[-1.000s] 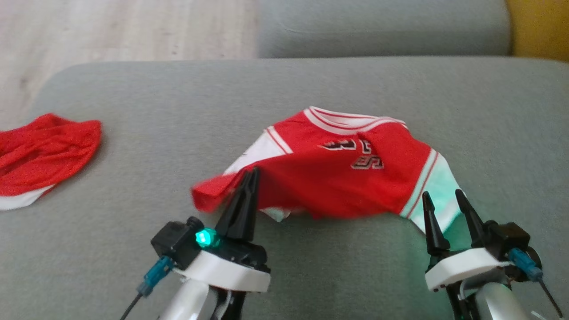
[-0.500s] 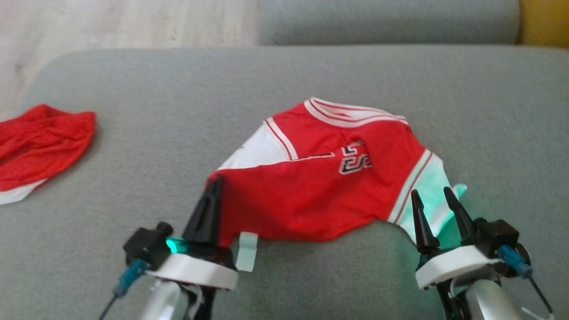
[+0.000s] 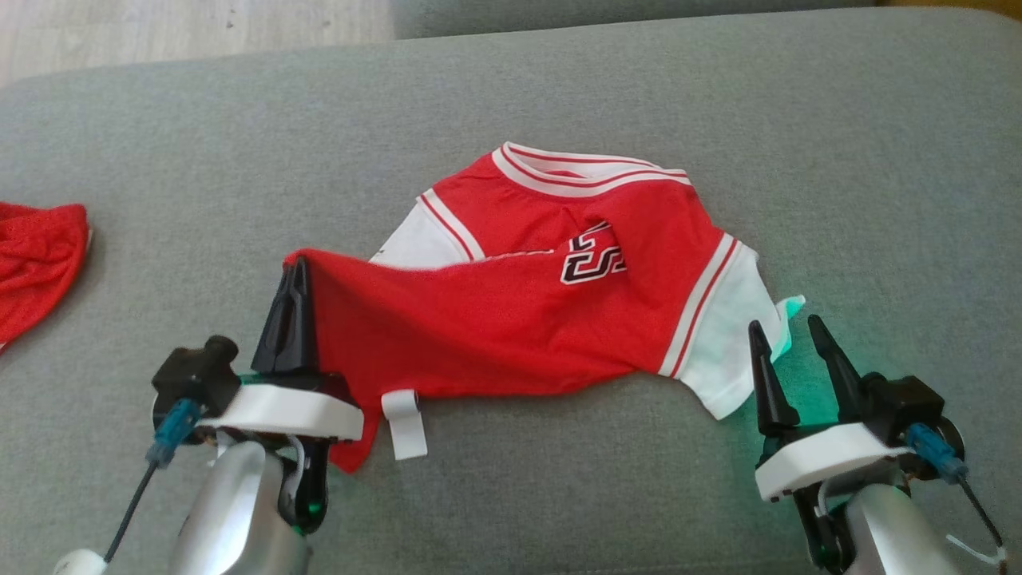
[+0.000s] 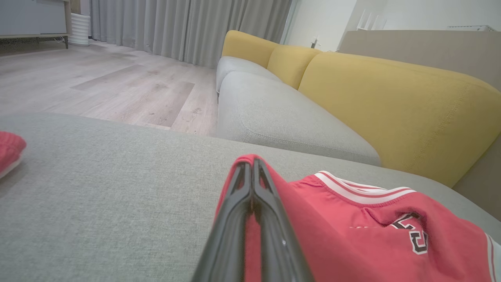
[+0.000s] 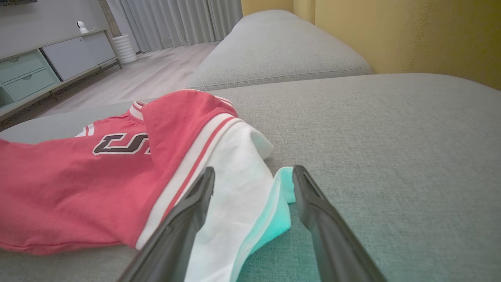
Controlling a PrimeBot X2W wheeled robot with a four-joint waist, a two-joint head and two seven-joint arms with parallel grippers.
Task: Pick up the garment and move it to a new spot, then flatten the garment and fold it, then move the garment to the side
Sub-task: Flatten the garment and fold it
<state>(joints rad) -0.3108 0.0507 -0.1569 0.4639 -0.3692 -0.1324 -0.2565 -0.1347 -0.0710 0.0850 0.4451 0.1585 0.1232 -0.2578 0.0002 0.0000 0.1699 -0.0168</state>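
Likely soft, light and limp, the jersey [image 3: 511,319] lies on the sofa [image 3: 160,160], its 9 o'clock corner pinched in the closed left hand [image 3: 297,267], while the right hand [image 3: 784,326] gapes open astride the 4 o'clock sleeve [image 3: 718,359], a likely second hold.

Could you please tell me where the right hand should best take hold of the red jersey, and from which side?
Grip the white sleeve at its loose edge, coming low from the near side. It lies just ahead of the open right hand, opposite the corner the left hand pinches, so pulling there should spread the red jersey flat.
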